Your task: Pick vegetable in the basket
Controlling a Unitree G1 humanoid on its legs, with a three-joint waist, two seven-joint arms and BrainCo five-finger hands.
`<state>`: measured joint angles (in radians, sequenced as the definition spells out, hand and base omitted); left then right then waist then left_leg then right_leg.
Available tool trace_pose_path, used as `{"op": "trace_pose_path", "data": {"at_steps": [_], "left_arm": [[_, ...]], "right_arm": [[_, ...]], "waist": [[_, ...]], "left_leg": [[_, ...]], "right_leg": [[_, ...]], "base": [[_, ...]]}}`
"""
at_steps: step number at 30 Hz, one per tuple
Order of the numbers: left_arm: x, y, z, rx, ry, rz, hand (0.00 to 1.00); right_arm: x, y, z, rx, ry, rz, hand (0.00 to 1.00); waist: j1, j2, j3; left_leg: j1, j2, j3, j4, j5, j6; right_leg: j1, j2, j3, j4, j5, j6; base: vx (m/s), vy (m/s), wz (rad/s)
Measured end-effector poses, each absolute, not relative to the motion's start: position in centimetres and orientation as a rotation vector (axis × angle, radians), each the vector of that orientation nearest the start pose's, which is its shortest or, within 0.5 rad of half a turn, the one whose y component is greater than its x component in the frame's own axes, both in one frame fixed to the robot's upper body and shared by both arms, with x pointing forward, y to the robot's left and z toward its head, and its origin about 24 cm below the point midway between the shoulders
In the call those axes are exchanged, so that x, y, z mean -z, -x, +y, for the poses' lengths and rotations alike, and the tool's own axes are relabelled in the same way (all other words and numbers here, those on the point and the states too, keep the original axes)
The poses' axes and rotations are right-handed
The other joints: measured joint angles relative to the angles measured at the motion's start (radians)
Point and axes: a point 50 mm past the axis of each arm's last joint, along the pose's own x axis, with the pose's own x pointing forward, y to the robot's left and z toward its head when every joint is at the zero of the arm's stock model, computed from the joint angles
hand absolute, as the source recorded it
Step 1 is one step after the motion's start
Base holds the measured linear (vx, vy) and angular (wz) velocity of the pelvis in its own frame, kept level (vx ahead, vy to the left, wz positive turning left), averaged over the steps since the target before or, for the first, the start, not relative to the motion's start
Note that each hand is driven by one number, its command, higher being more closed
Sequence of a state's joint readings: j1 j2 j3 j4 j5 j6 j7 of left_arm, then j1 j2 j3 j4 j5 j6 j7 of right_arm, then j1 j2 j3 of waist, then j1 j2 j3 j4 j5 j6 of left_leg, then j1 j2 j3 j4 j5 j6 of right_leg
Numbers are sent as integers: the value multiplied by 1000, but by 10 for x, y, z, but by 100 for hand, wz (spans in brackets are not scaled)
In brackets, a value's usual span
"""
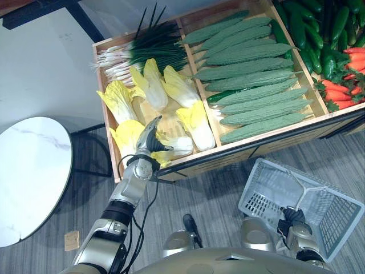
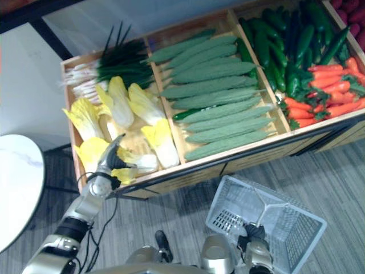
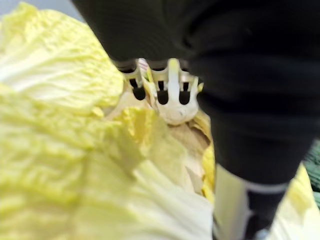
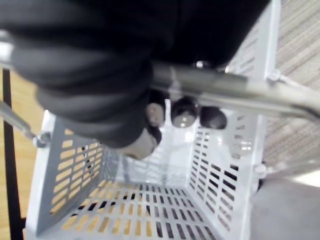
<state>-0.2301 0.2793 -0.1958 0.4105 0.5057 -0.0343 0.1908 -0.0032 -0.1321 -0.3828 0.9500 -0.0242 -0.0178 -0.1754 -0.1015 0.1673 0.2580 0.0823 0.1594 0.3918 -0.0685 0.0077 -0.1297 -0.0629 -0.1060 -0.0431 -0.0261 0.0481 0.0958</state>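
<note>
Several yellow napa cabbages lie in the front left compartment of a wooden stand. My left hand reaches over the stand's front edge and is moving at the nearest cabbage. In the left wrist view its fingers lie straight over the yellow leaves, open. My right hand hangs low in front of the stand, shut on the metal handle of a grey plastic basket. Nothing lies in the basket.
The stand also holds spring onions, bumpy green gourds, dark green peppers and red-orange vegetables. A round white table stands at the left. A small wooden block lies on the floor.
</note>
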Motion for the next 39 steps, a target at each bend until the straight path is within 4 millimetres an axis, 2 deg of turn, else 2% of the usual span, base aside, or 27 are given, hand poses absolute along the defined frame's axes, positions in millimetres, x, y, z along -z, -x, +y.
{"op": "trace_pose_path", "data": {"at_steps": [7,13,18,19,22,25,27,39], "left_arm": [[-8,-284,173,76,-873,72,0],[-4,-282,172,68,-874,95,0],[-2,-286,185,19,-891,122,0],[1,-286,189,9,-898,142,100],[0,-292,195,-39,-972,121,100],[-10,-304,205,-113,-967,115,100],[-21,-311,213,-153,-994,103,100],[-28,-318,212,-165,-946,83,100]], "right_arm": [[129,-139,-260,568,45,894,100],[122,-156,-261,561,46,850,100],[114,-171,-264,564,53,807,100],[113,-174,-265,569,57,799,100],[107,-184,-266,569,62,773,100],[105,-188,-265,563,66,763,100],[102,-194,-266,561,67,747,100],[100,-205,-259,535,84,742,100]], "waist": [[-1,8,13],[0,15,45],[4,24,71],[7,27,73],[8,20,94],[7,21,97],[6,21,100],[3,10,120]], "left_leg": [[-2,-2,10,1,-5,3],[-31,-4,23,7,-5,3],[-70,-7,37,21,-5,3],[-83,-6,38,21,-4,4],[-100,-4,40,23,0,8],[-118,-1,53,23,-1,7],[-139,-1,65,22,-1,7],[-147,-7,36,20,-1,8]], "right_leg": [[-9,-3,6,10,-6,6],[-62,-2,26,42,-11,6],[-117,-6,41,69,-18,6],[-130,-5,42,70,-18,5],[-145,-3,42,60,-14,10],[-165,-3,49,50,-10,11],[-187,-5,54,34,17,15],[-168,-9,22,17,24,13]], "base": [[3,-2,-2],[1,-8,-7],[0,-3,-7],[0,0,0],[-15,-19,-1],[-24,-15,-12],[14,-20,-18],[38,-10,7]]}}
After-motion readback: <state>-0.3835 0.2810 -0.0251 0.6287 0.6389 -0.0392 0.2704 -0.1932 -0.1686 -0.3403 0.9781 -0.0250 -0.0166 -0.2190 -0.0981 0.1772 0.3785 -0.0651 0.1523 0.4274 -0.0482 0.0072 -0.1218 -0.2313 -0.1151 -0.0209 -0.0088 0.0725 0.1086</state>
